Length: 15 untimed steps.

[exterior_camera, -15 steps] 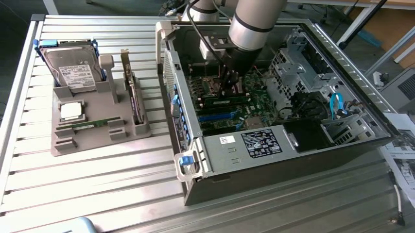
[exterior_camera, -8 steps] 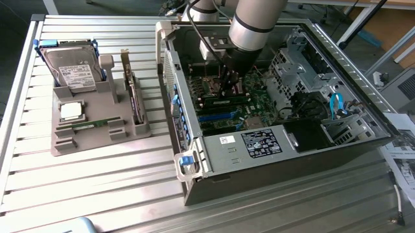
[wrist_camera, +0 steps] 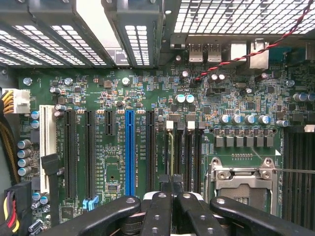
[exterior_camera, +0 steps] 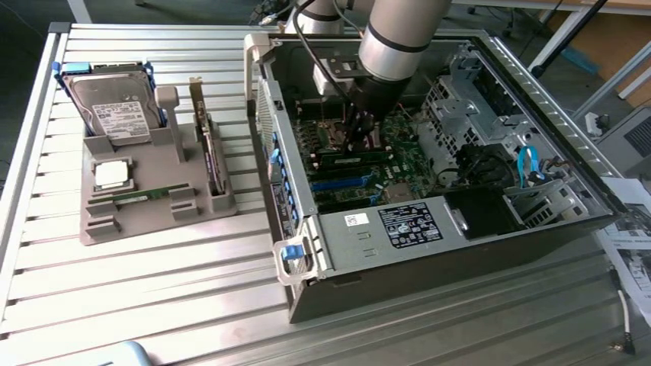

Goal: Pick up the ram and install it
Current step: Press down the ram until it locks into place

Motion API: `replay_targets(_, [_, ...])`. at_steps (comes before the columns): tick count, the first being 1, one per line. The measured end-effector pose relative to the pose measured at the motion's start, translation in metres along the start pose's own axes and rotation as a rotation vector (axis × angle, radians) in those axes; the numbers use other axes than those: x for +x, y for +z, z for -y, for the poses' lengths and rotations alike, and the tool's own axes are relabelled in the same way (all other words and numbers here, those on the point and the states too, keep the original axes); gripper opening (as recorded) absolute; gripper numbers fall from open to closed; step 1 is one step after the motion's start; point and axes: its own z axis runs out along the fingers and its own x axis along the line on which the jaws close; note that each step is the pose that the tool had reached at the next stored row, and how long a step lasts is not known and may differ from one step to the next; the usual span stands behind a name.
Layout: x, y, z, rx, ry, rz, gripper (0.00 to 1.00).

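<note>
Fingers (wrist_camera: pixel 172 196) pinched narrow, reaching down inside open PC case (exterior_camera: pixel 569 221) – tips sitting right over ram (exterior_camera: pixel 351 161), which is lying in motherboard (wrist_camera: pixel 118 98) memory slot beside CPU socket (wrist_camera: pixel 241 184). Stick's long axis running along slot, directly under fingers.

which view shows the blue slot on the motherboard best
The wrist view: the blue slot runs full length among black slots, unobstructed. The exterior view shows the same slot as a short blue strip deep inside the computer case.
</note>
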Motion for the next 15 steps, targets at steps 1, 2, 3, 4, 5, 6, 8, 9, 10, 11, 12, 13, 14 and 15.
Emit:
replay_targets(1, [0.0000,0.0000,0.0000,0.0000,0.000,0.0001,0.10])
replay_targets(2, [0.0000,0.0001,0.0000,0.0001,0.000,0.0002,0.10])
replay_targets(3, [0.0000,0.0001,0.0000,0.0001,0.000,0.0002,0.10])
replay_targets(4, [0.0000,0.0002,0.0000,0.0001,0.000,0.0002,0.10])
replay_targets(5, [0.0000,0.0004,0.0000,0.0002,0.000,0.0004,0.10])
replay_targets(6, [0.0000,0.0006,0.0000,0.0002,0.000,0.0003,0.10])
replay_targets(8, [0.0000,0.0009,0.0000,0.0001,0.000,0.0002,0.10])
replay_targets(9, [0.0001,0.0011,0.0000,0.0001,0.000,0.0002,0.10])
replay_targets(10, [0.0001,0.0012,0.0000,0.0001,0.000,0.0002,0.10])
replay_targets(11, [0.0001,0.0014,0.0000,0.0001,0.000,0.0002,0.10])
replay_targets(12, [0.0001,0.0019,0.0000,0.0001,0.000,0.0002,0.10])
replay_targets(13, [0.0002,0.0022,0.0001,0.0001,0.000,0.0003,0.10])
replay_targets(14, [0.0002,0.0024,0.0001,0.0001,0.000,0.0001,0.10])
replay_targets(15, [0.0003,0.0027,0.0001,0.0001,0.000,0.0002,0.10])
